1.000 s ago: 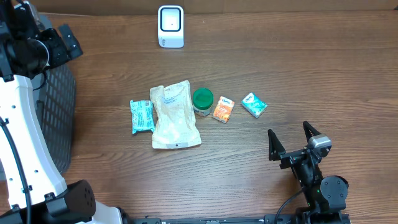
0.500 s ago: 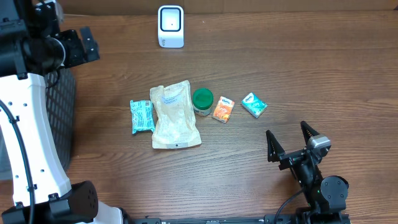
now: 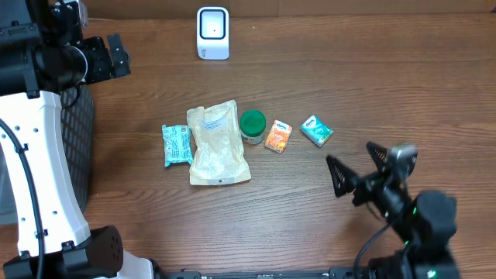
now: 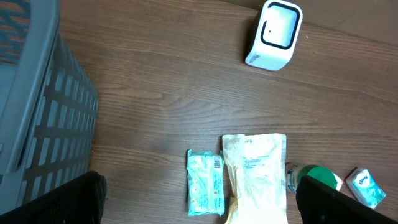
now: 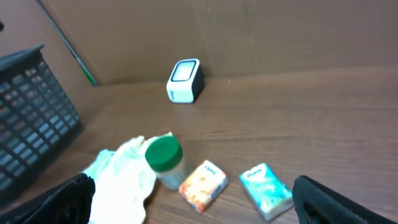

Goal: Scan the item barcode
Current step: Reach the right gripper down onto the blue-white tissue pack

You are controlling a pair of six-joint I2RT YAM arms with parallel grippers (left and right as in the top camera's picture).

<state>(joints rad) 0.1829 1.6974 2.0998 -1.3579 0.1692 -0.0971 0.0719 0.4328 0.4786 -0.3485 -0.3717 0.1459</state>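
Teal tissue pack (image 3: 316,130) lay at the row's 3 o'clock end, scanner (image 3: 212,32) at 12, as the right end effector (image 3: 352,155), jaws apart, rose toward it, a pickup seemingly near; the left end effector (image 3: 120,56), likewise apart, cleared the basket (image 3: 74,139).

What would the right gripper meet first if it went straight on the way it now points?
Hard to say: the teal packet lies just ahead of the open right gripper, but height is unclear, so it might meet the packet or pass over.

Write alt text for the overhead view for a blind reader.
Five items lie in a row: teal packet, beige pouch, green-lidded jar, orange box, teal box. White scanner behind them; left gripper and right gripper open, empty.
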